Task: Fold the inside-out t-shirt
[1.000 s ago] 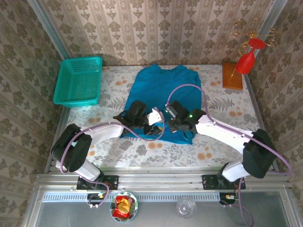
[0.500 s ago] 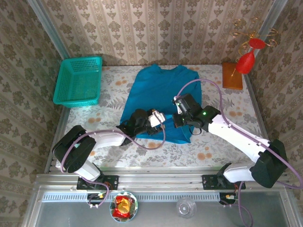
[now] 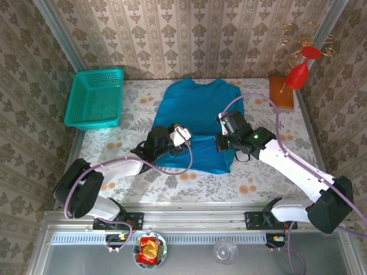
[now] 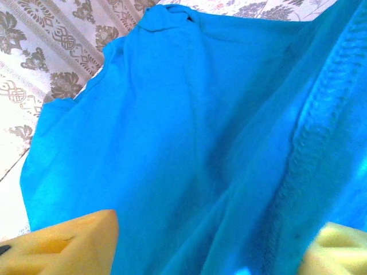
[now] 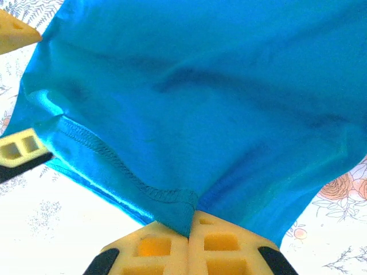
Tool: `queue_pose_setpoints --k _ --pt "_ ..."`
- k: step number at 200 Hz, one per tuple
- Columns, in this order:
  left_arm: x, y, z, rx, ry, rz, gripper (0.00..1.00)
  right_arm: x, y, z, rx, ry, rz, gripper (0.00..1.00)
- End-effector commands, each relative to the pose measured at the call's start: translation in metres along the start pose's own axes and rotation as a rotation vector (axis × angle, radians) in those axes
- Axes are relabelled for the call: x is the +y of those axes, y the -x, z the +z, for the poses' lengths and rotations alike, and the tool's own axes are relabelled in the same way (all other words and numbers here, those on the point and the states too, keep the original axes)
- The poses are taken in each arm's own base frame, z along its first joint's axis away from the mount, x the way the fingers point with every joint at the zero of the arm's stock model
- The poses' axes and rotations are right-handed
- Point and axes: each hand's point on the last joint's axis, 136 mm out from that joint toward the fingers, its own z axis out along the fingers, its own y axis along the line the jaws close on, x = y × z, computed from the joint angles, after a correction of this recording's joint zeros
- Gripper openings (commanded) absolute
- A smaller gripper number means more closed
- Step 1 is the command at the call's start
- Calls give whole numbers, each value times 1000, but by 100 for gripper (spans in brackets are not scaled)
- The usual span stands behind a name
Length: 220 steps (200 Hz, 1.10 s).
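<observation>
The floral-topped table (image 3: 269, 172) carries the inside-out t-shirt (image 3: 198, 103), which lies from the table's centre toward 12 o'clock in the top view, collar at the far end. A teal mesh basket (image 3: 94, 97) stands well apart at 10 o'clock and plays no part.

The right gripper (image 5: 189, 238) is clenched on the shirt: its yellow pads (image 5: 221, 246) meet on a pinch of the stitched hem (image 5: 114, 160), and the cloth rises away from them toward 12 o'clock. The left gripper (image 4: 200, 252) is released. Its two pads (image 4: 63, 240) stand wide apart at 7 and 5 o'clock in its wrist view, with the hem edge running between them but not pinched. From above, both grippers sit over the shirt's lower half, left at 9 o'clock of the right one.

The step in hand looks like the first fold, hem toward collar, with only one side secured. The next move likely calls for the left jaws to close on the hem edge between them. Then both arms can carry the edge level toward 12 o'clock, so the fold does not skew.
</observation>
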Motion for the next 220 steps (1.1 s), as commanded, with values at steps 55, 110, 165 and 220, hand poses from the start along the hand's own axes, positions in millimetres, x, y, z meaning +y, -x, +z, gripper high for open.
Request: queue_pose_setpoints --k 55,110,165,220 --pt "-25 5 -8 -17 -238 -29 29 -4 5 -7 -5 8 -4 0" --pt "-29 7 -7 -1 -307 -61 4 -7 5 -2 3 5 -4 0" --pt "-9 44 -18 -3 -326 -124 0 -60 18 18 22 -196 45 1" --pt "7 66 -8 115 -362 -278 0 -12 -7 16 125 33 124 32"
